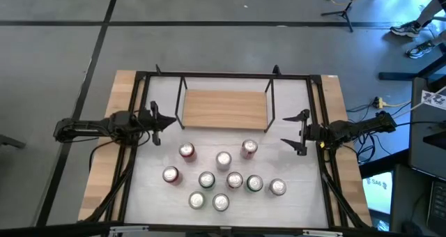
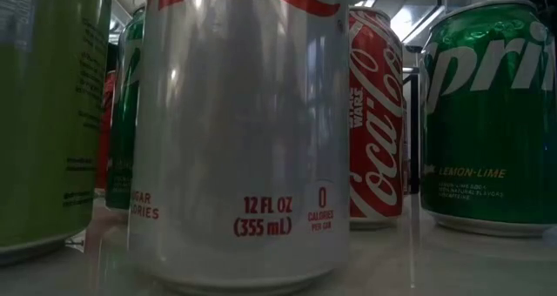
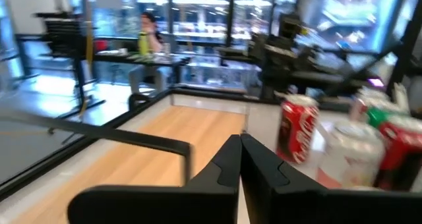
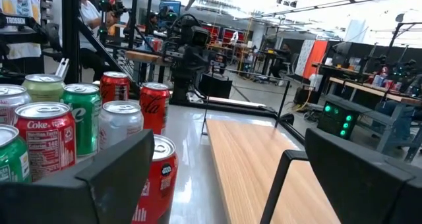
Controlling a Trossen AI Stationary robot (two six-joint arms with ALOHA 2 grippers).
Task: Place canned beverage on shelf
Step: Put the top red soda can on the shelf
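In the low view a silver can (image 2: 239,131) fills the frame, hiding the shelf (image 1: 224,109): a bare light-wood board in black wire near the tabletop's (image 1: 300,195) far edge. Cans (image 1: 223,173) cluster toward the near edge. Left tool (image 1: 164,120) clenched empty; right tool (image 1: 297,134) released.

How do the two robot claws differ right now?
The left gripper has its fingers pressed shut; the right gripper stands wide open. The left sits beside the shelf's left end, the right off its right end, nearer the cans. Both are dark, hold nothing, and point inward across the table.
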